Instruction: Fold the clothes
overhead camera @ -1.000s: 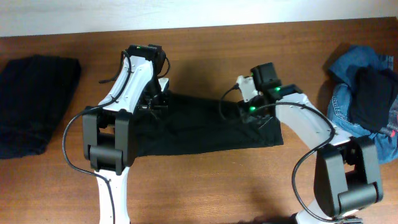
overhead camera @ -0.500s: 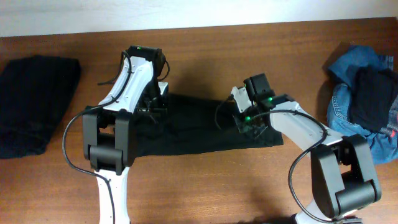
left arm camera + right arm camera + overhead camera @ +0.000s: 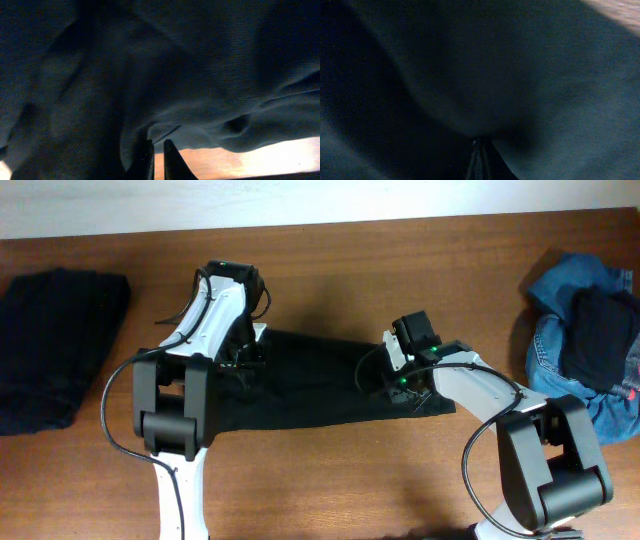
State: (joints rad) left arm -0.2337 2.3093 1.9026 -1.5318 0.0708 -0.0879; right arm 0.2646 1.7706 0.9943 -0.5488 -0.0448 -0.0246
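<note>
Smoothing stage of a fold: black garment (image 3: 310, 385) lies flat mid-tabletop (image 3: 330, 480). Right gripper (image 3: 400, 384) pinches its right end, left gripper (image 3: 245, 359) pinches the left end, slightly farther. Next, I'd judge: keep both low, draw fabric outward flat. Denim heap (image 3: 560, 330) sits far right.

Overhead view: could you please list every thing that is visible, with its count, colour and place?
spread garment: one, black, middle of the table
folded clothing: one pile, black, far left
denim piece: one, blue, crumpled at far right
dark garment: one, black, lying on the denim piece
table: one, brown wood, under everything
left arm: one, white and black, left of centre
right arm: one, white and black, right of centre
left tool: one, black, shut on the spread garment near its left end
right tool: one, black, shut on it near its right end
</note>
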